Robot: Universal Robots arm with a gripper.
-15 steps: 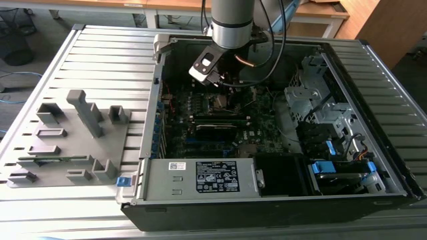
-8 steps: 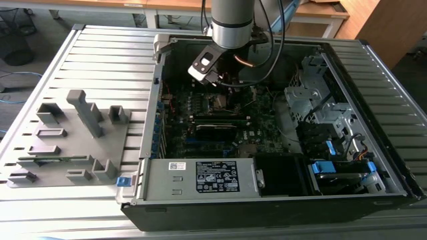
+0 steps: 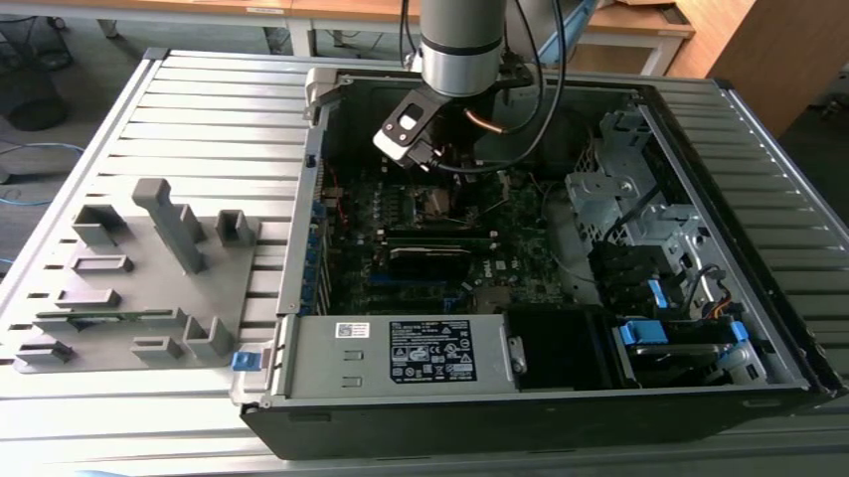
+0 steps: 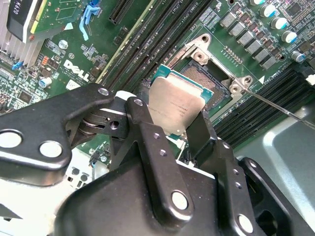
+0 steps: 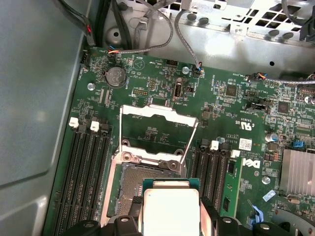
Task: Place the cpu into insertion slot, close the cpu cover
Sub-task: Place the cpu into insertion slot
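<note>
First wrist view: cpu (image 5: 171, 214) lower edge cut off; insertion slot (image 5: 129, 189) partly hidden behind it.

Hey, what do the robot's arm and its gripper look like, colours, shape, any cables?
The arm is a smooth silver-grey cylinder with a dark seam around it, and black cables run down beside it. The gripper is matte black, built from flat jointed link bars with silvery round pivot pins.

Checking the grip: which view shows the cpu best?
Second wrist view: most of the cpu faces it, clamped in the gripper. The first wrist view crops it; in the exterior view the arm covers it.
</note>
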